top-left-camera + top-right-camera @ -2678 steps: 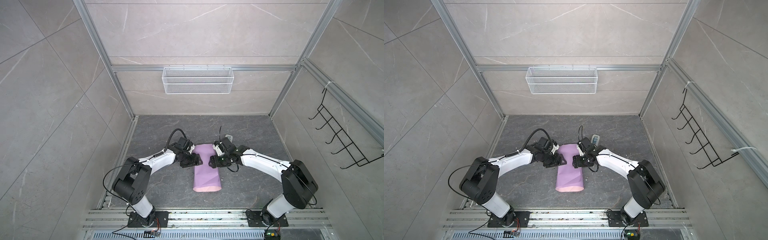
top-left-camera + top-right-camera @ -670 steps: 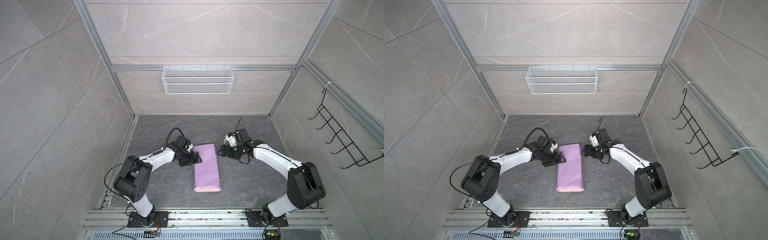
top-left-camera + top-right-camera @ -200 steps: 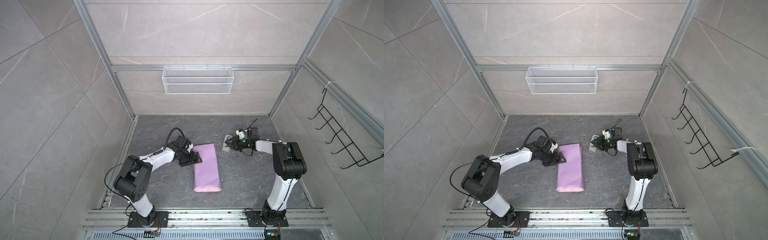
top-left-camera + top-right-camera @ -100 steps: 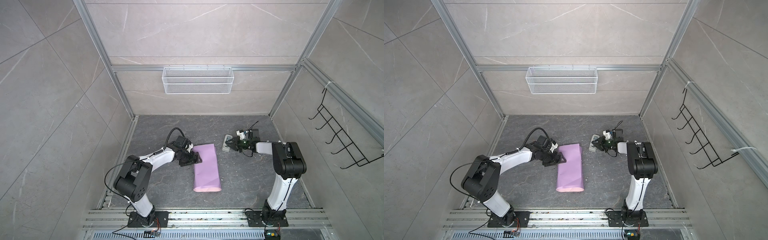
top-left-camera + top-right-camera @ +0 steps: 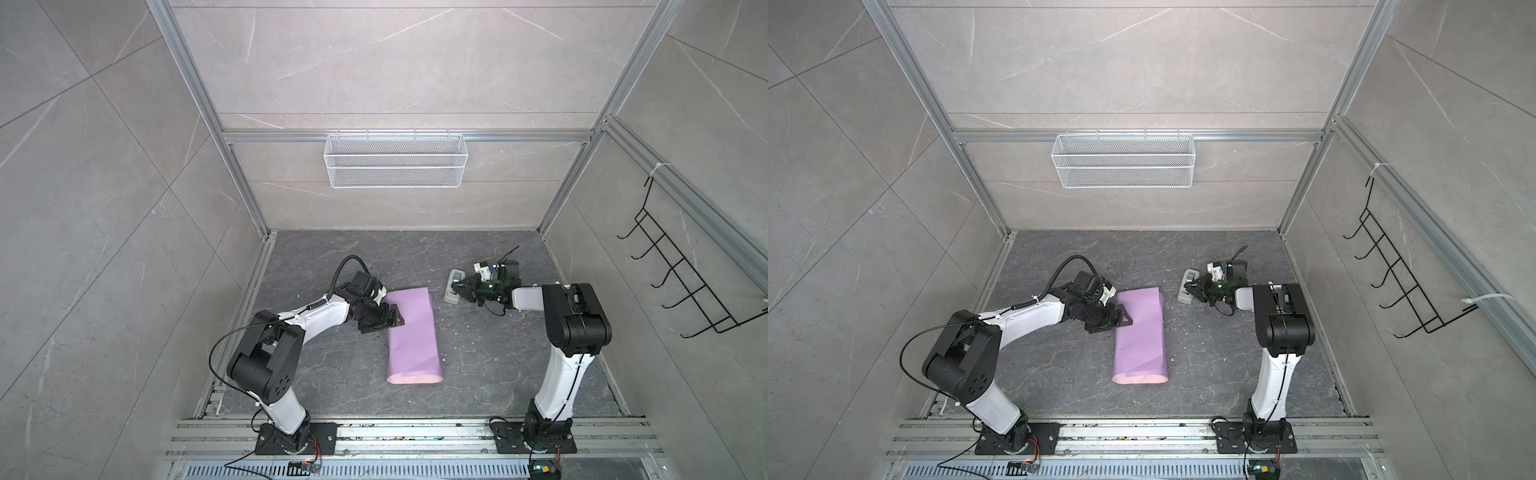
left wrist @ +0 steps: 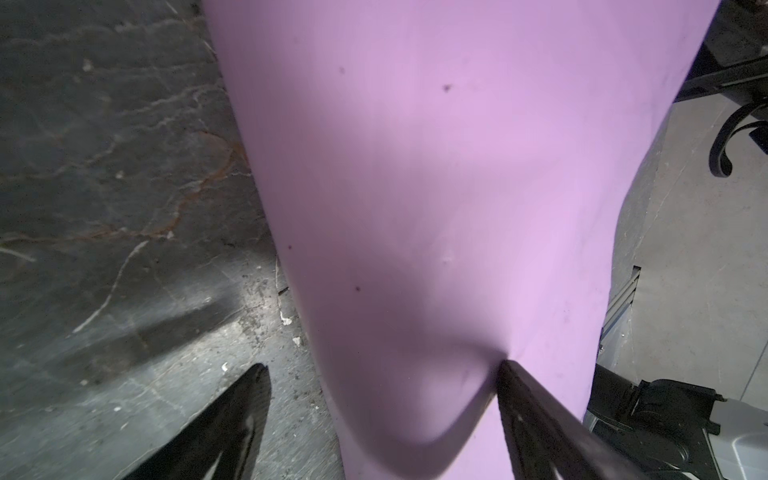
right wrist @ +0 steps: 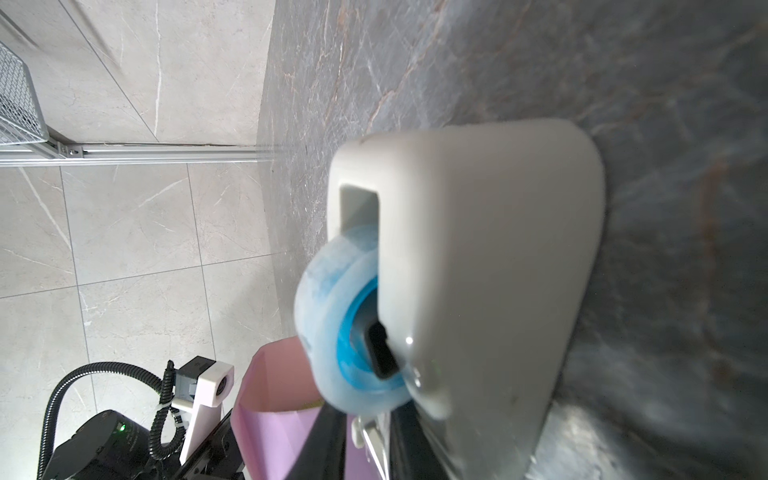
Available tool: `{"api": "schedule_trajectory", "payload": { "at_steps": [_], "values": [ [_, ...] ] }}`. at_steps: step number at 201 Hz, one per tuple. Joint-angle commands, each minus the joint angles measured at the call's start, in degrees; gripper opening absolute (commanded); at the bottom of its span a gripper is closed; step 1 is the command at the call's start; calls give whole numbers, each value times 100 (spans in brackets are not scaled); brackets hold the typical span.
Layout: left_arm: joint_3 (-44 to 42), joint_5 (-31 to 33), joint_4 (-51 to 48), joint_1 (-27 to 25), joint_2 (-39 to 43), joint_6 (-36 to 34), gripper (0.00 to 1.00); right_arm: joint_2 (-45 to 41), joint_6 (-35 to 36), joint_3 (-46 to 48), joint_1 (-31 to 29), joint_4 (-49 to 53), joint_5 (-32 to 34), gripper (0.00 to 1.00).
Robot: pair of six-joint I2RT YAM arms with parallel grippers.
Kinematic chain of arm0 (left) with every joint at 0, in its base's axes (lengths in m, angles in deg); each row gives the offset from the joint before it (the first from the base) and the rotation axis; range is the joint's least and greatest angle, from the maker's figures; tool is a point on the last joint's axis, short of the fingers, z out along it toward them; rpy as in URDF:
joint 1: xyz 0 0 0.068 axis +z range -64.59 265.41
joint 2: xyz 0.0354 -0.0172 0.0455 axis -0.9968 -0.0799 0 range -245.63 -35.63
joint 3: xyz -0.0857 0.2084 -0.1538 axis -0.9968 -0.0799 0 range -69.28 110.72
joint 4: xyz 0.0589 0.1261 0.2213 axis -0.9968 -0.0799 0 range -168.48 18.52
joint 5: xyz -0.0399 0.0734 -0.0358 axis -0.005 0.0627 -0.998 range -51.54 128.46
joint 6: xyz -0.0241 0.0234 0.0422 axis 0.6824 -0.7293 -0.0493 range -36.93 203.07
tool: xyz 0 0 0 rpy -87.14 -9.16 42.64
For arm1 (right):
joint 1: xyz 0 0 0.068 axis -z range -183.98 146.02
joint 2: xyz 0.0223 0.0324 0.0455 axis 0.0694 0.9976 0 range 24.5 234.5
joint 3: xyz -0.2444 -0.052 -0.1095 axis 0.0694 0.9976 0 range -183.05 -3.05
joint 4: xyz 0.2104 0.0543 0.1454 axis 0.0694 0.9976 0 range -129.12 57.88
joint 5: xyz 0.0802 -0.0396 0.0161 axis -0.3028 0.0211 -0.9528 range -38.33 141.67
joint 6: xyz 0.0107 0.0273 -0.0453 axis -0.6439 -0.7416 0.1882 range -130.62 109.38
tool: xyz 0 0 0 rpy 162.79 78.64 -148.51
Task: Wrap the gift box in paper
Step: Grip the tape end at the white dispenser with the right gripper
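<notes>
lilac-purple paper sheet (image 5: 411, 336) centre, left gripper (image 5: 392, 318) spread wide, pressing it, right gripper (image 5: 458, 288) at grey-white tape dispenser (image 5: 450, 296) far right, grip unclear

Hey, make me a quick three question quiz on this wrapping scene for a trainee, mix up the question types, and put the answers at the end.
1. True or false: the left gripper is shut on the paper.
2. What has the right gripper reached to? A: a pair of scissors. B: the tape dispenser. C: a ribbon spool.
3. Fill in: the tape roll in the dispenser is ____ in colour.

Key: 1 false, its jaws stand wide open with one finger denting the paper; 2 B; 3 blue.
</notes>
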Motion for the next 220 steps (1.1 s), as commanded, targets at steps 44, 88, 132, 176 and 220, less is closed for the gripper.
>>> {"api": "schedule_trajectory", "payload": {
  "at_steps": [44, 88, 132, 176, 220],
  "values": [
    [-94, 204, -321, -44, -93, -179, 86, 178, -386, 197, -11, -280, -38, 15],
    [-105, 207, -334, -44, -107, -183, 86, 137, -698, 224, -2, -635, -189, 6],
    [-104, 207, -334, -43, -106, -183, 86, 84, -1073, 249, 16, -1067, -326, 0],
    [-115, 214, -332, -41, -100, -187, 86, -34, -1462, 274, 27, -1376, -390, 0],
    [-106, 208, -332, -44, -106, -183, 86, -198, -1646, 389, 18, -1551, -419, 0]
  ]
}}
